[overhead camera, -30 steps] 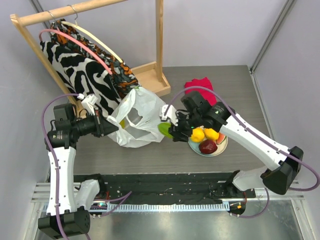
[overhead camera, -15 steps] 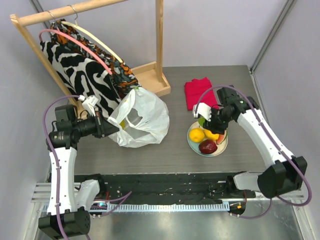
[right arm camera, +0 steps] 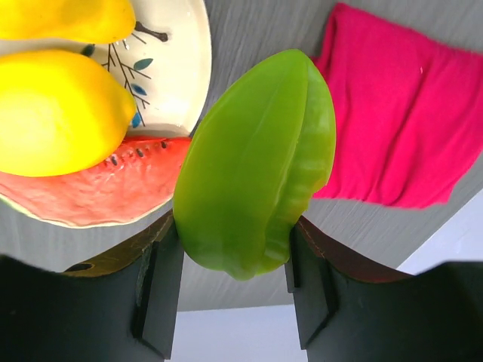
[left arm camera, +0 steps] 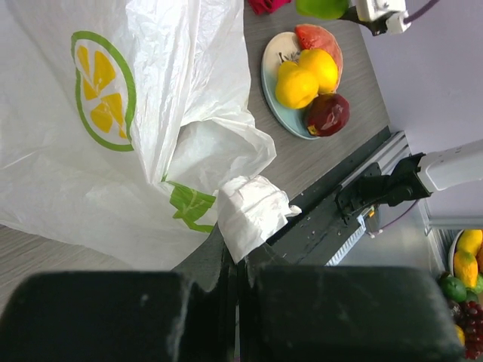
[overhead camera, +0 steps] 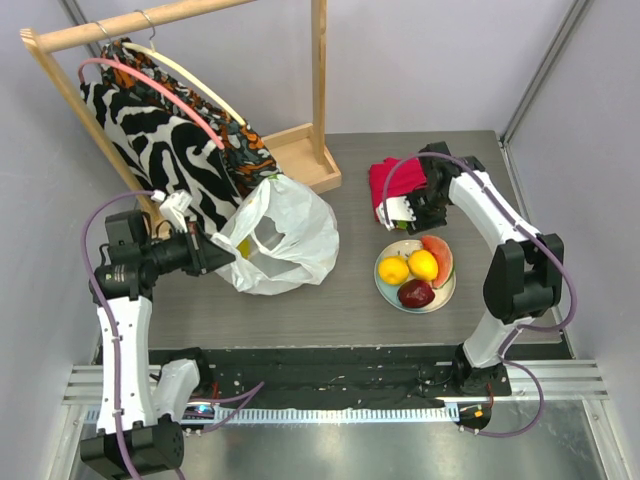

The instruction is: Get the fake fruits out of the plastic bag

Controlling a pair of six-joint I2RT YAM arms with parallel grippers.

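The white plastic bag with a citrus print lies left of centre. My left gripper is shut on a fold of the bag's edge. A yellow patch shows at the bag's mouth. My right gripper is shut on the green piece and holds it above the table between the plate and the red cloth. The plate holds a yellow lemon, a yellow pear, a dark red apple and an orange-red slice.
A folded red cloth lies behind the plate. A wooden clothes rack with a zebra-print garment stands at the back left, close to the bag. Another dish of fruits shows below the table's edge.
My right gripper has carried the green piece from beside the bag, over the plate, to the far side near the red cloth. The left gripper and the bag have stayed put.
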